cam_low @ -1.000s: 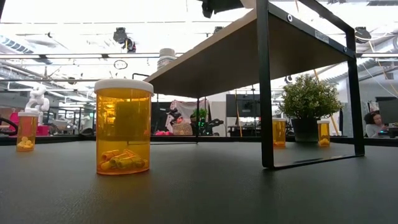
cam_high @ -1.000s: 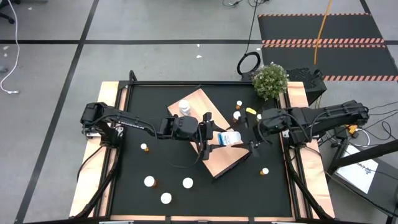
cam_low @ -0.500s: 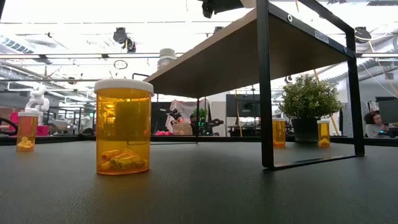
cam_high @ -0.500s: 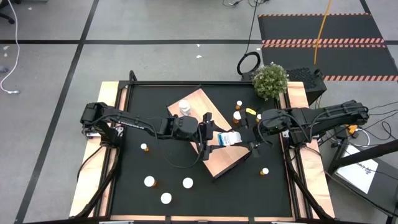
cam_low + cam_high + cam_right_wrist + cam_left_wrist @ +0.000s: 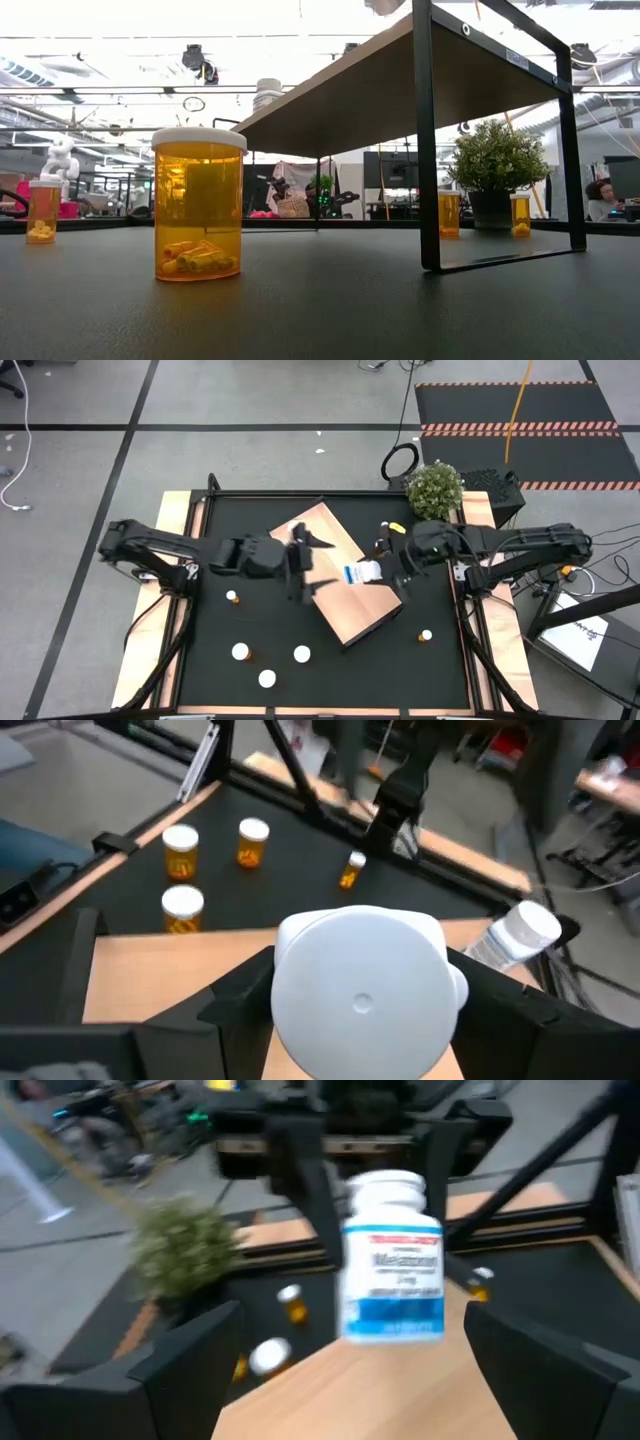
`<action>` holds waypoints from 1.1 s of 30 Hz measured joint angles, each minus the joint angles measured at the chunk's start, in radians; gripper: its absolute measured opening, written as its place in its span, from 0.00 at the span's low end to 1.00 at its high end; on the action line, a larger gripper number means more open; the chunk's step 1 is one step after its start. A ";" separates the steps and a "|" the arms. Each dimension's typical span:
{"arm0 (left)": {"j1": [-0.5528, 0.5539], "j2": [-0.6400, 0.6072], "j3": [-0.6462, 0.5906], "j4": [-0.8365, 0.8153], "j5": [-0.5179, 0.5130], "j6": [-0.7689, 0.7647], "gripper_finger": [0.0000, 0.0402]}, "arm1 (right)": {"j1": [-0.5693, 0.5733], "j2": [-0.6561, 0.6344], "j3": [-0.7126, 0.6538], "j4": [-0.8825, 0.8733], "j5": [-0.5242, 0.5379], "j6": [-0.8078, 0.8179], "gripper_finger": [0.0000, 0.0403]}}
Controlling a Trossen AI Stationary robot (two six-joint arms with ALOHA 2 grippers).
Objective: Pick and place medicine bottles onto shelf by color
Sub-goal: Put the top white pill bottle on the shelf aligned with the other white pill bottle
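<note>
Right wrist view: right end effector (image 5: 360,1020) grasps white-capped bottle (image 5: 362,992); left wrist view shows its blue-banded label; left end effector (image 5: 300,560) released.

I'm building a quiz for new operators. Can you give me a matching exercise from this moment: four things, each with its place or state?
Things:
1. left hand
2. right hand
3. potted plant
4. large orange bottle

Places or states:
a. upright on the black tabletop, white cap on
b. open and empty
c. at the table's far right corner
d. shut on the labelled white bottle, above the shelf

Pairs: 1-b, 2-d, 3-c, 4-a
</note>
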 joint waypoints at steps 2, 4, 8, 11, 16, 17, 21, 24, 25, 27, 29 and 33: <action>-0.003 -0.046 0.001 -0.084 -0.041 -0.037 0.92 | -0.044 0.047 0.064 -0.033 -0.050 -0.026 0.58; -0.005 -0.076 0.001 -0.167 -0.080 -0.087 0.90 | -0.090 0.106 0.137 -0.111 -0.114 -0.056 0.58; -0.009 -0.127 0.001 -0.302 -0.145 -0.176 0.84 | -0.194 0.245 0.300 -0.239 -0.225 -0.118 0.58; -0.020 -0.150 0.000 -0.384 -0.198 -0.205 0.79 | -0.263 0.355 0.419 -0.325 -0.290 -0.172 0.58; -0.042 -0.183 -0.012 -0.466 -0.277 -0.240 0.72 | -0.364 0.520 0.593 -0.457 -0.369 -0.262 0.58; -0.044 -0.192 -0.020 -0.466 -0.295 -0.244 0.71 | -0.379 0.545 0.623 -0.487 -0.371 -0.280 0.58; -0.051 -0.245 -0.080 -0.497 -0.337 -0.275 0.67 | -0.425 0.653 0.759 -0.602 -0.371 -0.349 0.58; -0.052 -0.302 -0.121 -0.500 -0.371 -0.289 0.64 | -0.447 0.729 0.859 -0.677 -0.370 -0.394 0.58; -0.052 -0.318 -0.129 -0.492 -0.374 -0.296 0.63 | -0.451 0.747 0.884 -0.704 -0.367 -0.410 0.58; -0.051 -0.354 -0.154 -0.494 -0.375 -0.300 0.62 | -0.454 0.786 0.931 -0.743 -0.355 -0.434 0.58; -0.052 -0.380 -0.167 -0.479 -0.376 -0.301 0.62 | -0.454 0.811 0.963 -0.758 -0.322 -0.462 0.58; -0.051 -0.414 -0.181 -0.481 -0.375 -0.295 0.62 | -0.459 0.842 0.982 -0.742 -0.291 -0.511 0.58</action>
